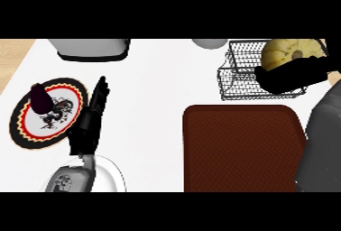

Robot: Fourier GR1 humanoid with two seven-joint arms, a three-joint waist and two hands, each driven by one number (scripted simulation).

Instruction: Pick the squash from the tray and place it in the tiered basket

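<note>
A pale yellow ribbed squash (286,51) is held over the wire tiered basket (243,76) at the upper right. My right hand (293,74) is curled round its lower side, the grey forearm running down the right edge. The dark red-brown tray (243,149) lies below the basket with nothing on it. At the left, my left hand (90,122) stays open and still, fingers pointing up, beside a patterned plate.
A round plate (48,113) with black and red pattern holds a dark purple eggplant (40,97) at left. A grey appliance (93,48) stands at the top left, a grey rounded object (209,43) at top centre. A white plate (110,173) shows bottom left.
</note>
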